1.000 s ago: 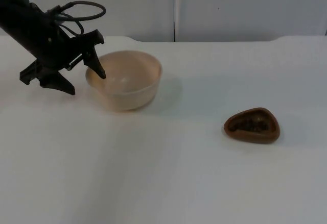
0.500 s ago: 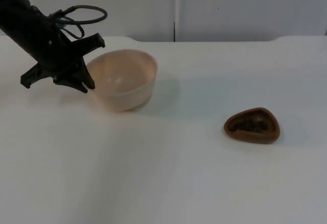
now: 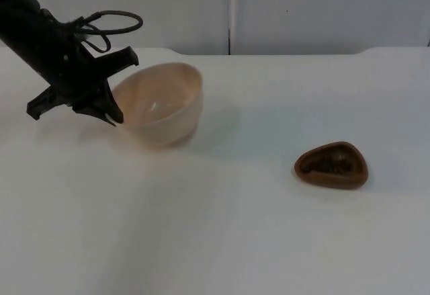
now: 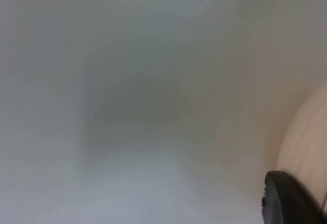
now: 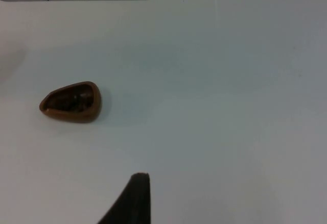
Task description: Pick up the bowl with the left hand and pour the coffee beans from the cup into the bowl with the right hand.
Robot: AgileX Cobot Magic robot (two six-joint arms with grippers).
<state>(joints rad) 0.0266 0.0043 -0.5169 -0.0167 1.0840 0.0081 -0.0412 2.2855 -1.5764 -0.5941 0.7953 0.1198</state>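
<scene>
Top view: left gripper (image 3: pixel 115 104) jaws clamp tilted bowl's (image 3: pixel 161 103) rim.

- No text, label, brand, number or sign can be read anywhere.
- The bowl (image 3: pixel 162 103) has a plain, unmarked wall.
- The cup (image 3: pixel 332 165), well apart from the bowl, bears no lettering.
- The counter (image 3: pixel 235 228) around the bowl is bare of print.
- The partition wall (image 3: pixel 302 9) behind the bowl carries no sign.
</scene>
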